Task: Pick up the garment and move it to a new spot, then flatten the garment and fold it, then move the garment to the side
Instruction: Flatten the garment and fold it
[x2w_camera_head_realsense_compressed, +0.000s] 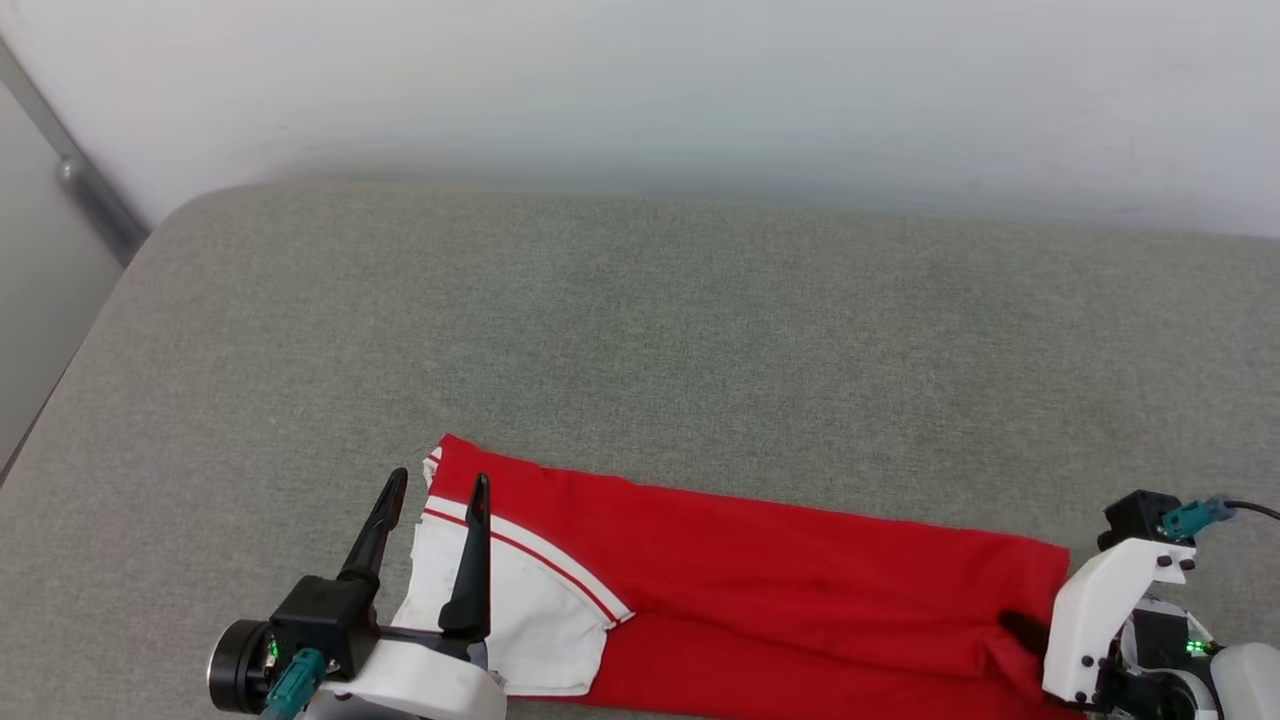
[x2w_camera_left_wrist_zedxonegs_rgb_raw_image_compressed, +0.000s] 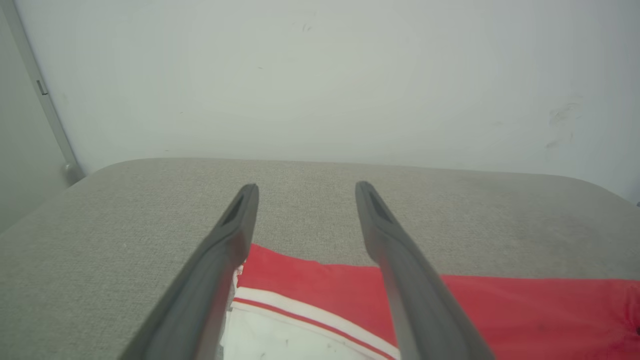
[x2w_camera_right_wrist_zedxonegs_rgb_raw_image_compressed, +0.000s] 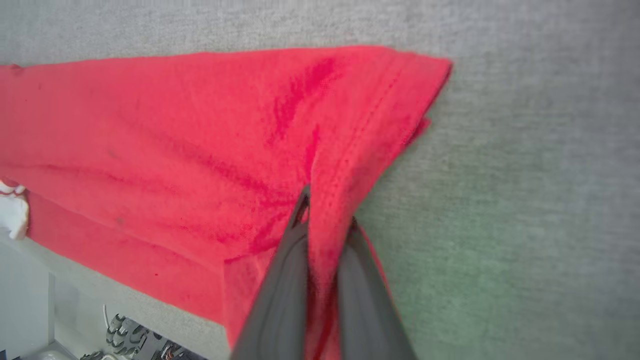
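At seven o'clock in the head view, the left claw hangs spread wide above the garment's white sleeve. The garment lies folded in a long band at six o'clock on the grey padded surface. At four o'clock, the right claw pinches its red hem.

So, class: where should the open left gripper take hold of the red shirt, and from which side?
Probably the trimmed edge beside the white sleeve, at the left end of the garment, approached from the left. That edge lies flat and exposed there, straddled by the open left gripper, mirroring the right gripper pinching the opposite hem.
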